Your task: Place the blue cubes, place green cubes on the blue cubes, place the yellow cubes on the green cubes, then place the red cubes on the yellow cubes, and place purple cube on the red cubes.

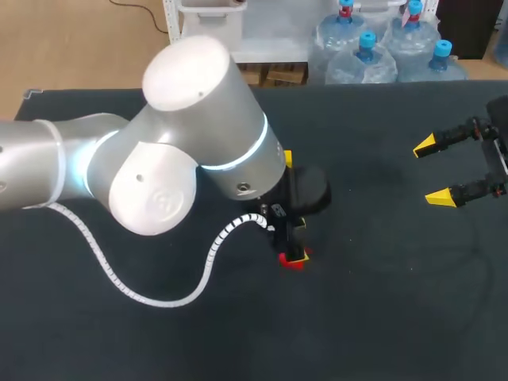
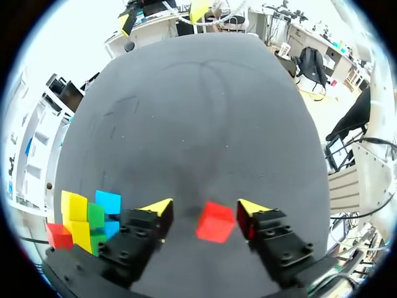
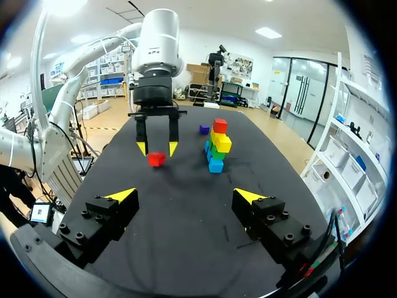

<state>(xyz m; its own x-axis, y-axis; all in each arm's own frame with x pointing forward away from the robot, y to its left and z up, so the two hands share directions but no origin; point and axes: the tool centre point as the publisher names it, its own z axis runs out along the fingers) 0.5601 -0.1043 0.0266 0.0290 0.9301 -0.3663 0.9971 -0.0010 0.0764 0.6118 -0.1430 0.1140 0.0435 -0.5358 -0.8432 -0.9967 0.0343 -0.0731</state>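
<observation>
The left arm point(image 1: 159, 159) reaches over the middle of the table point(image 1: 381, 317), with its wrist turned straight down. The left gripper point(image 2: 205, 210) is open and holds nothing. One red cube point(image 2: 215, 221) lies on the table between its fingertips, not clamped. Toward the far edge stands a tower point(image 3: 216, 146): two blue cubes point(image 2: 108, 202), two green cubes point(image 2: 95, 215), two yellow cubes point(image 2: 74, 205), and a second red cube point(image 3: 219, 125) on top. One purple cube point(image 3: 204, 129) lies near the tower, on the side away from the right gripper point(image 1: 435, 171). That gripper hovers near the right edge, wide open and empty.
</observation>
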